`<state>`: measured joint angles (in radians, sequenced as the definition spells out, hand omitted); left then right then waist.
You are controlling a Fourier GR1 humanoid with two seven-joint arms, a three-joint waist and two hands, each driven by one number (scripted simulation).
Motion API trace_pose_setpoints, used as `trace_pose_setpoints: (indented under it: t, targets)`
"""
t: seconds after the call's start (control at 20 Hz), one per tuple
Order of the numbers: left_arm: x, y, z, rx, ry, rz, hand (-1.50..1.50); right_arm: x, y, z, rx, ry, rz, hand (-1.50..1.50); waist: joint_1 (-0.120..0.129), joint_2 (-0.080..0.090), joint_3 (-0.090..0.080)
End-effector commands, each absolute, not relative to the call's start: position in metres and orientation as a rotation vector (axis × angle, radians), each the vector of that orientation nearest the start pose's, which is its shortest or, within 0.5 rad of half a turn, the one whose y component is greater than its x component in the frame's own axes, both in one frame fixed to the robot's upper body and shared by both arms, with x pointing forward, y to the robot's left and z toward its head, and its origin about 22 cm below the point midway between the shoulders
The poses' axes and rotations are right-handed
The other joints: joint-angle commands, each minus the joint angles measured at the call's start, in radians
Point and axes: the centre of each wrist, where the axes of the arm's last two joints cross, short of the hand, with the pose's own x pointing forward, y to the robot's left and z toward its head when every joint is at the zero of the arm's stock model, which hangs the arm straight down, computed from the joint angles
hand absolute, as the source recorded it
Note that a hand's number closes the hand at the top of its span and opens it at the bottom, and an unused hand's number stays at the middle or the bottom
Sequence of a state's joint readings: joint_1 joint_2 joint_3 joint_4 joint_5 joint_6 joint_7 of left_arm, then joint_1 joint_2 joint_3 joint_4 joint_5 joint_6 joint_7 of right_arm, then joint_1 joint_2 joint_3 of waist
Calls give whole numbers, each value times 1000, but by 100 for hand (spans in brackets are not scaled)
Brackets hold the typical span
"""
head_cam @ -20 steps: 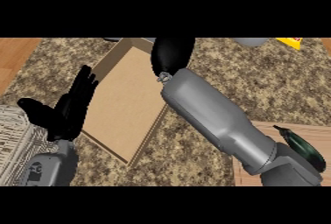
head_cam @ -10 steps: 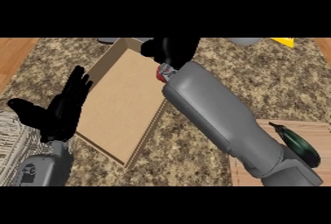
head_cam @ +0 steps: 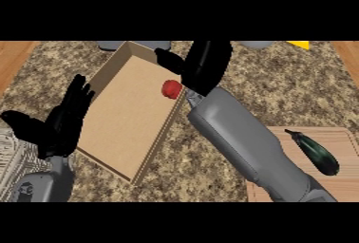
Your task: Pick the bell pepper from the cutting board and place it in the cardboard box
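STEP: release | red bell pepper (head_cam: 171, 88) at open brown cardboard box (head_cam: 126, 114) right wall, below black right hand (head_cam: 204, 66), fingers spread | black left hand (head_cam: 64, 118) open, resting | ADVICE: retract upward, avoid wall.

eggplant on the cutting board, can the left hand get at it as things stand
Probably not. The eggplant lies far right on the cutting board; the right forearm crosses between, and the left hand rests beyond the cardboard box.

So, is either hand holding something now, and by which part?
It cannot be told for sure. The red bell pepper sits by the right hand over the cardboard box; contact is hidden. The left hand holds nothing.
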<state>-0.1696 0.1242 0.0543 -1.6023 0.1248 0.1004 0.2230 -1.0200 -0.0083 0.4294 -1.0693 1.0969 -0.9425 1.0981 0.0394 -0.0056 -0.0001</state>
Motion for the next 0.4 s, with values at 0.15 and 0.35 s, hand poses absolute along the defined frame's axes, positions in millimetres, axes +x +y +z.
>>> trace_pose_setpoints:
  t: [0.15, 0.35]
  targets:
    - [269, 270, 44, 52, -1531, 104, 0, 336, -17, 133, -834, -1762, -356, -150, -22, -3, -1]
    - [263, 262, 53, 57, -1546, 90, 0, 312, -21, 115, -852, -1767, -330, -150, -24, -11, -1]
